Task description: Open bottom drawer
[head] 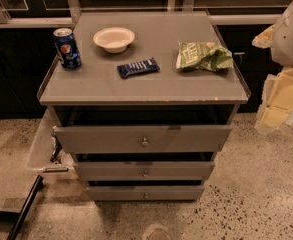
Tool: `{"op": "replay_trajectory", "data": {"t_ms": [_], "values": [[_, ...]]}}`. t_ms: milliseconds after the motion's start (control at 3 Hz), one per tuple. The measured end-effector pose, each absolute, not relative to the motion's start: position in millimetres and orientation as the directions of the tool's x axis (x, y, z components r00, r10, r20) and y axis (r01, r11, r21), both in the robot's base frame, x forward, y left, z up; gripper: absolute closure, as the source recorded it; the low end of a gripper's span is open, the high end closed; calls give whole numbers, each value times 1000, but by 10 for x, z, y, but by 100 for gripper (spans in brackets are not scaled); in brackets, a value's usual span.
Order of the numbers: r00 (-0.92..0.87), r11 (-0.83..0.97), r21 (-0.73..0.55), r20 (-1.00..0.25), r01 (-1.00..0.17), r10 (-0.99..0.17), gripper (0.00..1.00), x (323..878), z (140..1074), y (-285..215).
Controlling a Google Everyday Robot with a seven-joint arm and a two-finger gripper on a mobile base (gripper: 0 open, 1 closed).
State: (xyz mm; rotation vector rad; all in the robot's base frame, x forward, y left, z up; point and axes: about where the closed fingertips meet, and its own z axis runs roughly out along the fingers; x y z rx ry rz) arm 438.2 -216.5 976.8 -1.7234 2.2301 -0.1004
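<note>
The grey cabinet (pixel 143 91) has three drawer fronts stacked one above the other. The bottom drawer (pixel 116 193) is the lowest and slimmest front, just above the floor, with a tiny round metal knob (pixel 146 195) at its centre. A dark gap shows above its front. The middle drawer (pixel 111 171) and the tall top drawer (pixel 101 139) also stand out from the cabinet body. My gripper (pixel 280 104), pale yellow under a white arm, hangs at the right edge of the view. It is higher than the cabinet top and well apart from the cabinet.
On the cabinet top lie a blue soda can (pixel 67 48), a white bowl (pixel 114 39), a dark blue snack bar (pixel 138 67) and a green chip bag (pixel 203 55). A clear plastic bin (pixel 40 144) stands left of the cabinet. A black bar (pixel 23 209) lies on the speckled floor.
</note>
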Motion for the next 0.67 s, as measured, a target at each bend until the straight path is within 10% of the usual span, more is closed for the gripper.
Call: {"op": "replay_trajectory", "data": {"t_ms": [667], "values": [[-200, 255, -250, -224, -934, -954, 0, 4381, 9522, -2165]]}}
